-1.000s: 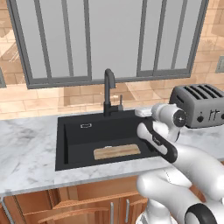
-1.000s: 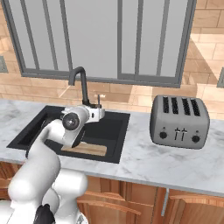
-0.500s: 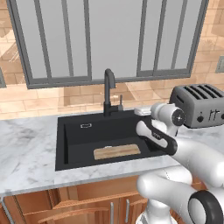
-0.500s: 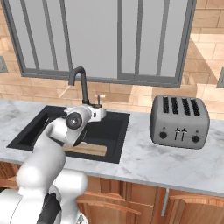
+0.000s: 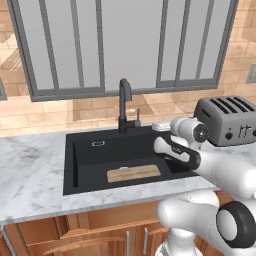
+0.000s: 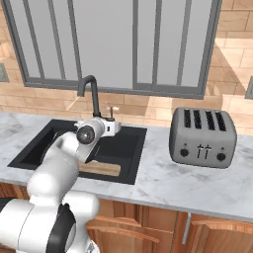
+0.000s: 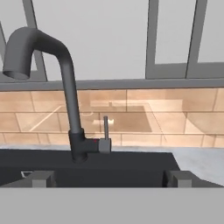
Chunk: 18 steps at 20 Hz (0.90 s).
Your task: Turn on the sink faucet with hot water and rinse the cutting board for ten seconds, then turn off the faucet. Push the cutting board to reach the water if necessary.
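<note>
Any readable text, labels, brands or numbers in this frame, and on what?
None can be read.
Toaster: dark knobs and levers on its front, no lettering visible.
Faucet: plain, no marks; a tiny red dot near the lever, not text.
Sink: small silver plate, no legible print.

The sink [image 5: 80,165] is set in the counter [image 5: 30,175], with the faucet [image 5: 124,105] at its back edge below the window [image 5: 125,45]. The board [image 5: 133,173] lies in the basin's front part. The toaster [image 6: 202,137] stands on the counter to the right of the sink.
</note>
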Tool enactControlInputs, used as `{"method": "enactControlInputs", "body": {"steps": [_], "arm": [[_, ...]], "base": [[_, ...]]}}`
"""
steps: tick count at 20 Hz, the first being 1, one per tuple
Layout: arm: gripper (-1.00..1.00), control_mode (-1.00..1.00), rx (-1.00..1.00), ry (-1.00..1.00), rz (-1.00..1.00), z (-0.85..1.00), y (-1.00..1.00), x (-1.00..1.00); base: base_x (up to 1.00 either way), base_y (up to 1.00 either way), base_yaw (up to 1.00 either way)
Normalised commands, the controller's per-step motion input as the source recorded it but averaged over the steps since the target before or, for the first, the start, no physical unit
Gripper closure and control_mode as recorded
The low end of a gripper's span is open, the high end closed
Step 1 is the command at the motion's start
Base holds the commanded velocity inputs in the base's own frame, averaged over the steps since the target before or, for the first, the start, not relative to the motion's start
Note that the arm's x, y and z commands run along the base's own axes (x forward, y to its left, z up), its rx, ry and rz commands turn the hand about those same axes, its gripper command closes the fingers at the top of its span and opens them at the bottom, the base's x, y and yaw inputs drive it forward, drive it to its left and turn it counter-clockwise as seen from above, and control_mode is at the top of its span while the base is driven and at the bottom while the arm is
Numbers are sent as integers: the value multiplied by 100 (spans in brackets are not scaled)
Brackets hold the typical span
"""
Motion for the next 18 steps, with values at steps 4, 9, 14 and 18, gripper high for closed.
{"method": "enactControlInputs", "body": {"steps": [4,9,14,18], "arm": [[-100,-100,0,0,0,-7,0,14],[-100,-100,0,0,0,-2,0,15],[-100,-100,0,0,0,-4,0,17],[-100,-100,0,0,0,-7,0,17]], "base": [[0,0,0],[0,0,0],[0,0,0],[0,0,0]]}}
